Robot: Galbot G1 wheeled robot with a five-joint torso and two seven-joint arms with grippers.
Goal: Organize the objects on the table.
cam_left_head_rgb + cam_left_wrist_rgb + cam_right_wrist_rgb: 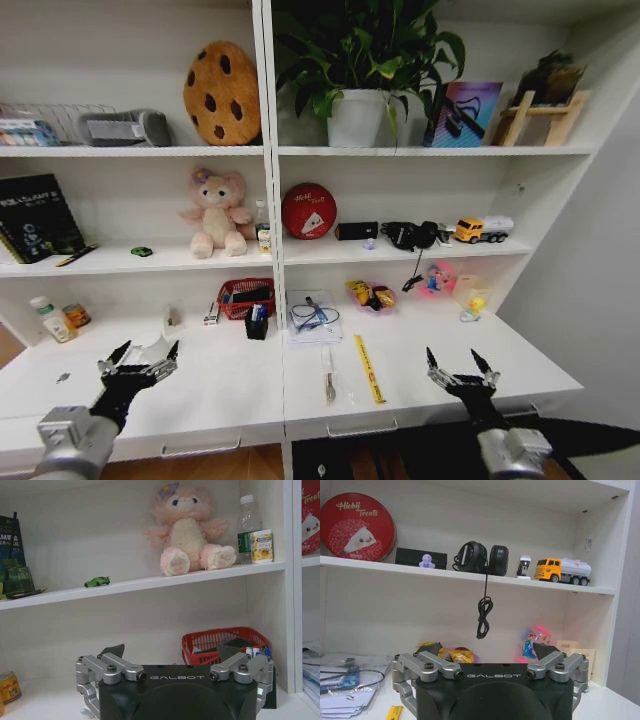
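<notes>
The white table (220, 390) carries scattered objects: a green-capped bottle (52, 318), a red basket (246, 296), a yellow ruler (368, 368), a slim pen-like tool (329, 385) and papers with a cable (314, 318). A tiny green gadget (141, 251) lies on the shelf above and looks like a toy car (97, 582) in the left wrist view. My left gripper (140, 358) hovers open over the table's left front, facing the red basket (220, 640). My right gripper (459, 362) hovers open over the right front. Both hold nothing.
Shelves rise behind the desk with a plush bear (214, 212), a red tin (308, 211), headphones (482, 557) with a dangling cord and a yellow truck (562, 570). A snack bowl (370, 295) and a pink toy (437, 278) sit at the desk's back right.
</notes>
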